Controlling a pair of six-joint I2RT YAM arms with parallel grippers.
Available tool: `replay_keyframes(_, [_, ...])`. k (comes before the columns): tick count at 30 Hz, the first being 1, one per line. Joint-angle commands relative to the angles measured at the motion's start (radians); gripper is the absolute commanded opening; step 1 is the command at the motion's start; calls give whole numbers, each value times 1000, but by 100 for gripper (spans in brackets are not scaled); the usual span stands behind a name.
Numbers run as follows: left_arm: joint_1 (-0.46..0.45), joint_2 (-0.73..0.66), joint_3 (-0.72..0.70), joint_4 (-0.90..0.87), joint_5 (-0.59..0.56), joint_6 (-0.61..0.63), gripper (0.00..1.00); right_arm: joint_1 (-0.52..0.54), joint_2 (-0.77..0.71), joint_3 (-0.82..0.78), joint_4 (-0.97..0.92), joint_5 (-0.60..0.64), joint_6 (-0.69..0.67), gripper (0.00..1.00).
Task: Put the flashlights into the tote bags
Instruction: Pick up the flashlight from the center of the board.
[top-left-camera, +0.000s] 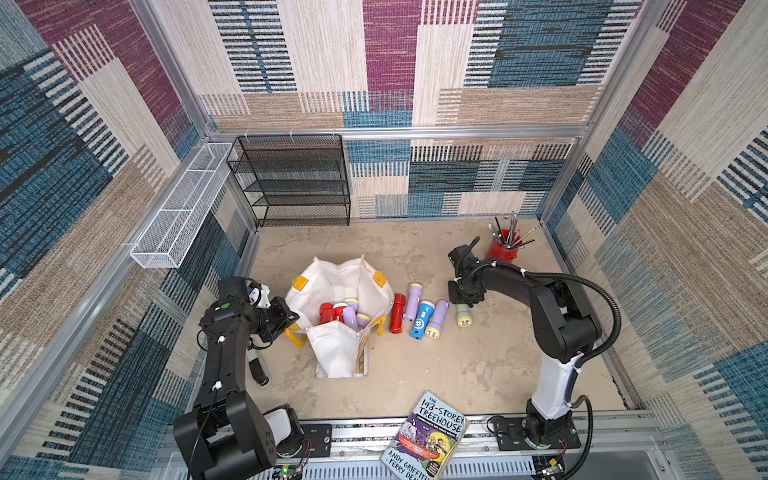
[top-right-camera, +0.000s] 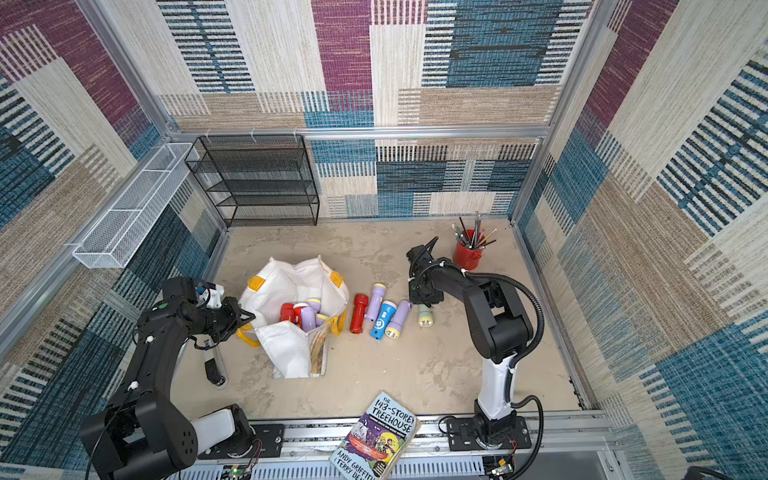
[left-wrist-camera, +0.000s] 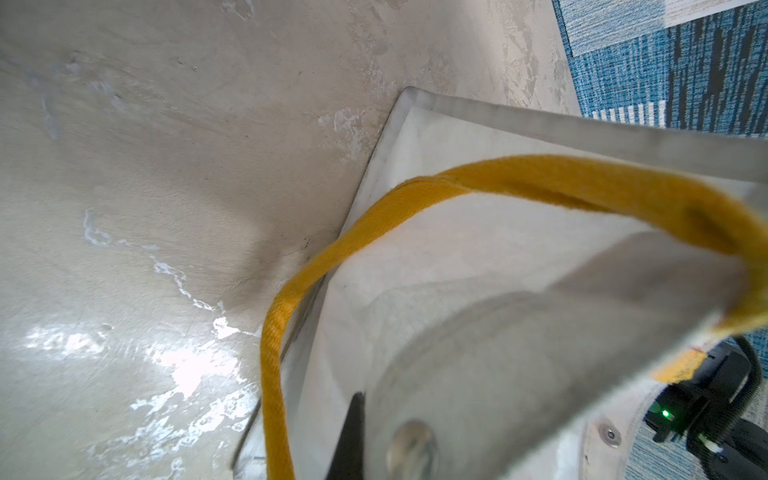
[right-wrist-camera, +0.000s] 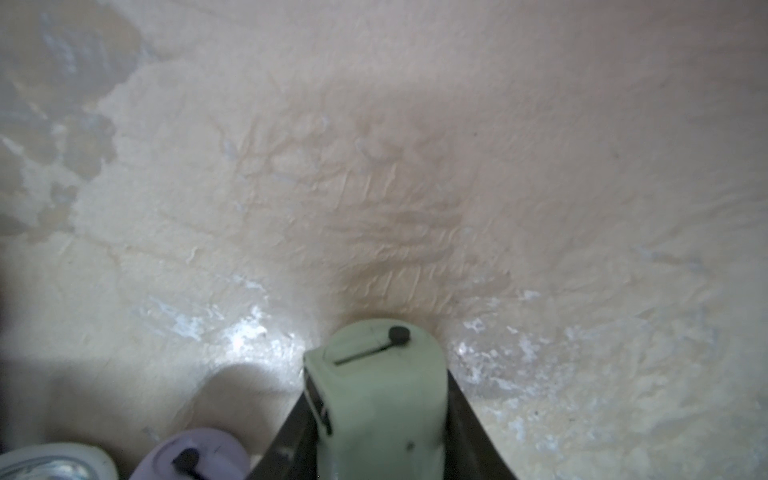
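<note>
Flashlights (top-left-camera: 351, 318) inside tote bag (top-left-camera: 332, 282), loose flashlights (top-left-camera: 422, 320) just right of it, rack (top-left-camera: 291, 183) behind.

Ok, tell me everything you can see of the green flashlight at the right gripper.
The green flashlight is a stubby pale-green plastic torch with a wider pale-yellow head and a clear lens. It seems to lie on the table, lens toward the front edge, beside a lilac flashlight but apart from it. Its tail shows a black dot and a slot. The right gripper straddles its body, jaws seemingly against both sides.
</note>
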Motion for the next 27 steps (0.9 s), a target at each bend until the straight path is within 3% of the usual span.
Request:
replay_keyframes(1, [0,-3,7,-13,-12,9,0,-2,-2,5,-78,1,-4,33])
replay_keyframes(14, [0,-7,8,-13,-8,11,0,88,-134,289,-162,-119,12,30])
replay_keyframes(27, [0,-15,2,-10,4,11,0,300,-68,736,-89,-389,37,32])
